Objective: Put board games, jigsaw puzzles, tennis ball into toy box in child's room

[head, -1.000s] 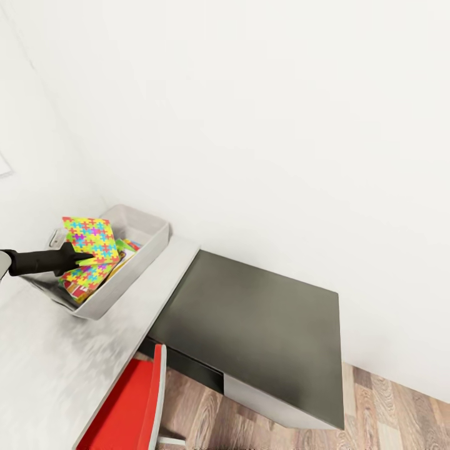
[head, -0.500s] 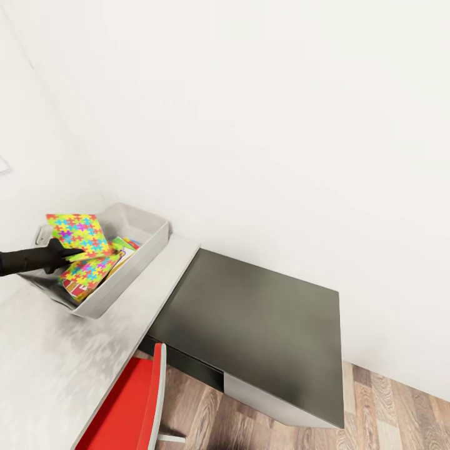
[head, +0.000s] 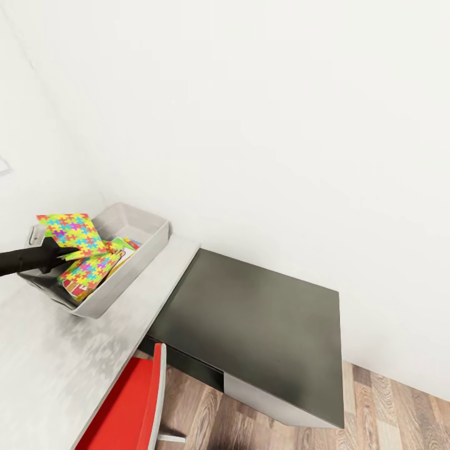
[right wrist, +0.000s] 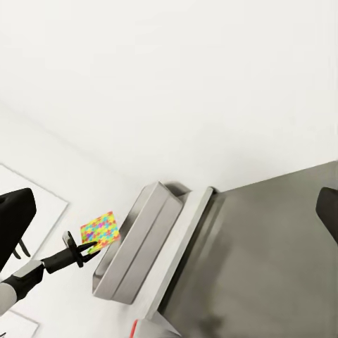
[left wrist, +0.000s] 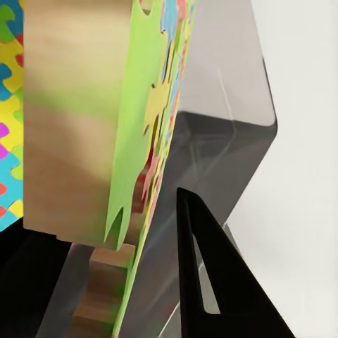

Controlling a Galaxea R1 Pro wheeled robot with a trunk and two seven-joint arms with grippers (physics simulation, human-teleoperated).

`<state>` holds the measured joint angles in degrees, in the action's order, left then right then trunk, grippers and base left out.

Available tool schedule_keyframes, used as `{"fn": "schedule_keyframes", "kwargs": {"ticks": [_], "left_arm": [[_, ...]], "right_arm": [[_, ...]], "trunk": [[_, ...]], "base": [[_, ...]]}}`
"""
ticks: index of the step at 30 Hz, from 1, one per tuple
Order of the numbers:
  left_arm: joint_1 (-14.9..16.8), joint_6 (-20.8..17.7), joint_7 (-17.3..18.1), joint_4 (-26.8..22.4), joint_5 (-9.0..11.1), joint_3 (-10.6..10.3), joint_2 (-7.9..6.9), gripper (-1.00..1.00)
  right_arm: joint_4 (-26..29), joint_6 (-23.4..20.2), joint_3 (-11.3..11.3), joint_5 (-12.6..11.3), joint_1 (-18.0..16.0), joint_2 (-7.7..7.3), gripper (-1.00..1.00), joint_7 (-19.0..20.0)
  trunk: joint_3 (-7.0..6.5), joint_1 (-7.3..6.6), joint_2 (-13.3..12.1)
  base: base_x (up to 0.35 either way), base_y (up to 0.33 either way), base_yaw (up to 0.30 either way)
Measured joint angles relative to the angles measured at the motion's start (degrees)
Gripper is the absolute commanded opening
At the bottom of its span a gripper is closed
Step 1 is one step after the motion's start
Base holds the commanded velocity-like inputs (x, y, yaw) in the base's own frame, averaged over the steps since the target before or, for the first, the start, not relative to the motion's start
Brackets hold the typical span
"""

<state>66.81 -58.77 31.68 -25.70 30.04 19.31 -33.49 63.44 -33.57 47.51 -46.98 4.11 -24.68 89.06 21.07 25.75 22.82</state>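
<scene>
My left gripper [head: 67,252] is shut on a jigsaw puzzle [head: 69,230], a thin board of yellow, pink, blue and green pieces, and holds it tilted above the near left end of the light grey toy box [head: 152,239]. A second jigsaw puzzle [head: 87,270] lies inside the box on colourful board games [head: 127,244]. In the left wrist view the held puzzle [left wrist: 134,134] stands edge-on, close beside a black finger [left wrist: 211,289]. The right wrist view shows the toy box [right wrist: 137,243] from afar and the right gripper [right wrist: 176,208] open. The tennis ball is hidden.
The toy box stands on the pale grey table [head: 50,369] against the white wall. A dark grey corner section [head: 256,319] continues to the right. A red chair [head: 131,406] is tucked under the table's front edge, with wood plank floor [head: 400,412] beyond.
My left gripper has carried the puzzle to the left and slightly up, over the left end of the toy box. The board now lies flatter.
</scene>
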Motion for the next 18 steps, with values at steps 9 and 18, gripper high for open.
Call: {"fn": "schedule_keyframes", "kwargs": {"ticks": [9,18], "left_arm": [[0.0,-0.1,0.0,0.1,0.2,0.1,0.27,-1.00],[-0.1,0.0,0.0,0.2,0.1,0.0,0.96,-1.00]], "right_arm": [[-0.1,-0.5,0.0,-0.1,0.0,-0.27,1.00,0.0],[-0.2,-0.6,0.0,-0.1,0.0,-0.49,1.00,0.0]], "trunk": [[0.00,0.00,0.0],[0.57,0.00,0.0]], "base": [[0.000,0.000,0.000],[0.000,0.000,0.000]]}}
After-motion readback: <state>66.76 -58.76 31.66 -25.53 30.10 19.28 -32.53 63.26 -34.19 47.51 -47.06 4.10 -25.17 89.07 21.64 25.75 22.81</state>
